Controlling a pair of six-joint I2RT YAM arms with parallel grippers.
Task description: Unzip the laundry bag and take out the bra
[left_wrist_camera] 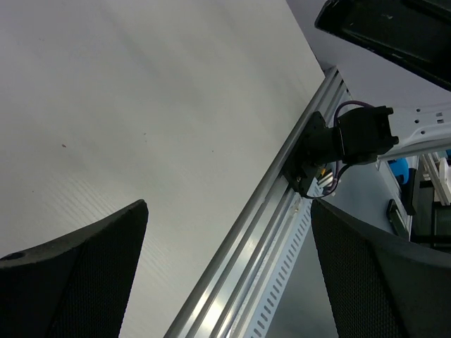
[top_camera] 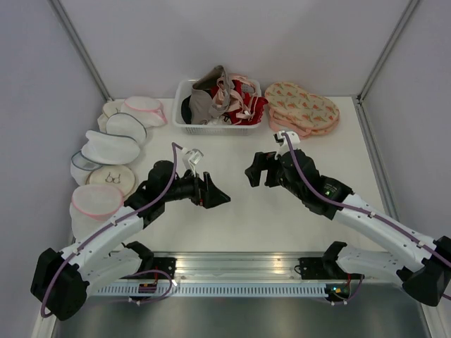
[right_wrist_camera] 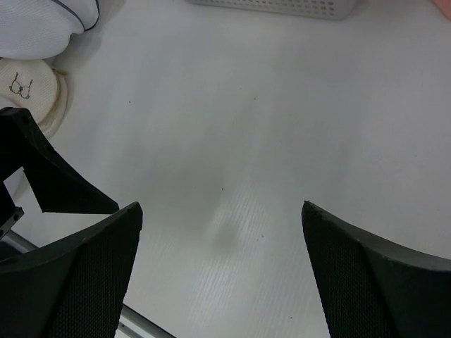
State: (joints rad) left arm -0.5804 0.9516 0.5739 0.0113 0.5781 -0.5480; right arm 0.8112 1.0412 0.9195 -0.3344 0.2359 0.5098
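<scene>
The peach watermelon-print laundry bag (top_camera: 301,107) lies in a stack of like pouches at the back right of the table, zipped as far as I can tell. A black garment, perhaps a bra, shows at the left end of the white basket. My left gripper (top_camera: 220,198) is open and empty over the middle of the table, pointing right. My right gripper (top_camera: 252,171) is open and empty, pointing left, a short gap from the left one. In the left wrist view the left gripper (left_wrist_camera: 229,271) frames bare table and the front rail. In the right wrist view the right gripper (right_wrist_camera: 222,271) frames bare table.
A white basket (top_camera: 184,121) of red, pink, grey and black garments stands at the back centre. White mesh round pouches (top_camera: 113,148) lie along the left side, also in the right wrist view (right_wrist_camera: 39,28). An aluminium rail (top_camera: 232,264) runs along the near edge.
</scene>
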